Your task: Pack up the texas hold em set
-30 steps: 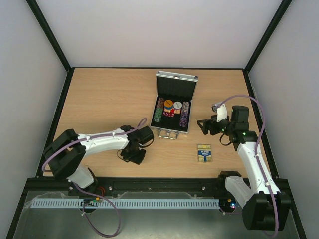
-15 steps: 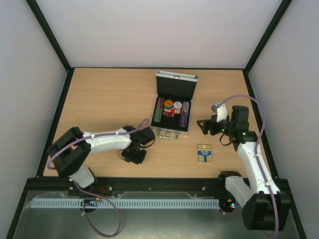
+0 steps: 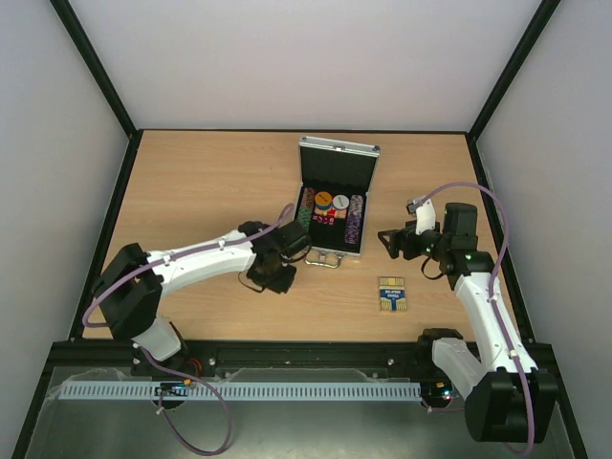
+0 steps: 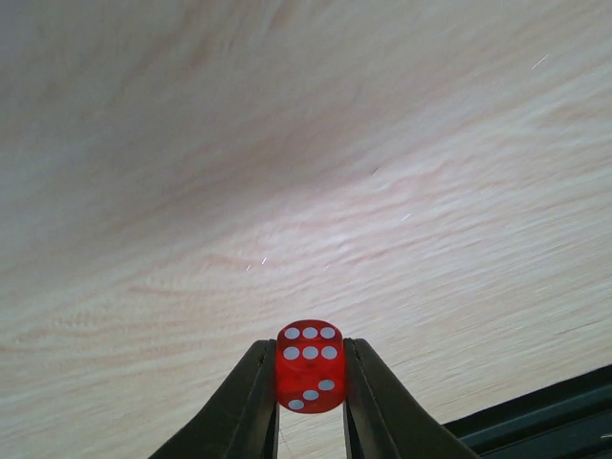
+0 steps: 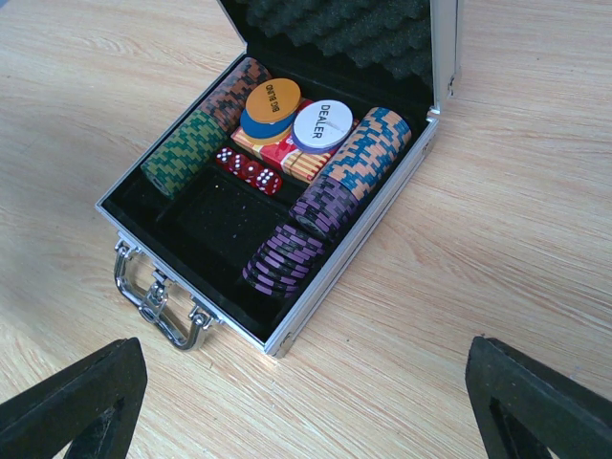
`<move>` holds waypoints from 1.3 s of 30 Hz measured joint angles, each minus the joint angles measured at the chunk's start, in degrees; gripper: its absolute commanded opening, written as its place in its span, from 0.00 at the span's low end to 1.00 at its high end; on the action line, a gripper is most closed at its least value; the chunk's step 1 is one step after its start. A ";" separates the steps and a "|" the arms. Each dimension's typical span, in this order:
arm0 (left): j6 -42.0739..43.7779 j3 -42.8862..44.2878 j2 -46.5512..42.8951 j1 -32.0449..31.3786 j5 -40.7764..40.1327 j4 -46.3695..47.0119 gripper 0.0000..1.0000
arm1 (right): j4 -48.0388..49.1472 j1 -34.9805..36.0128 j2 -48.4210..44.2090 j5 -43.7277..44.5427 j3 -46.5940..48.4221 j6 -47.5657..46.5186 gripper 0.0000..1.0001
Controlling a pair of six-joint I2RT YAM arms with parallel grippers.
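Observation:
My left gripper (image 4: 310, 406) is shut on a tiny red die (image 4: 310, 366), held just above the bare wood; in the top view the left gripper (image 3: 274, 277) is just left of the case's front corner. The open silver case (image 3: 308, 251) lies mid-table, its lid up. Rows of poker chips (image 5: 359, 158), round dealer discs and several red dice (image 5: 247, 170) lie in its black lining. The metal handle (image 5: 158, 301) faces the near side. My right gripper (image 3: 390, 241) is open and empty, right of the case (image 5: 354, 258). The blue-and-yellow card deck box (image 3: 392, 294) lies flat on the table, near right of the case.
Black frame rails (image 3: 115, 210) run along the table's left, right and far edges, with white walls behind. A black rail also shows at the lower right of the left wrist view (image 4: 555, 411).
My left arm has moved right and away from the near edge, toward the case's front left corner, with the die in its jaws. The right arm has not moved.

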 measured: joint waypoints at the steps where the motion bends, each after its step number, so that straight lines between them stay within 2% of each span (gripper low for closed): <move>1: 0.17 1.88 0.07 -0.04 -0.42 -0.50 0.15 | 0.00 0.00 0.00 0.00 0.00 0.00 0.92; 8: 1.68 15.96 5.18 -0.15 -2.97 -0.85 0.14 | 0.00 0.00 0.33 -0.02 0.00 0.02 0.92; 24: 4.85 44.02 31.67 2.12 -8.41 3.93 0.13 | 0.02 0.00 1.70 0.09 -0.02 0.04 0.92; 31: 5.92 50.49 38.45 4.72 -8.98 4.07 0.13 | 0.02 0.00 1.95 0.39 -0.02 0.04 0.92; 39: 6.60 53.22 42.97 6.43 -8.87 4.59 0.13 | 0.02 0.00 1.97 0.50 -0.02 0.04 0.93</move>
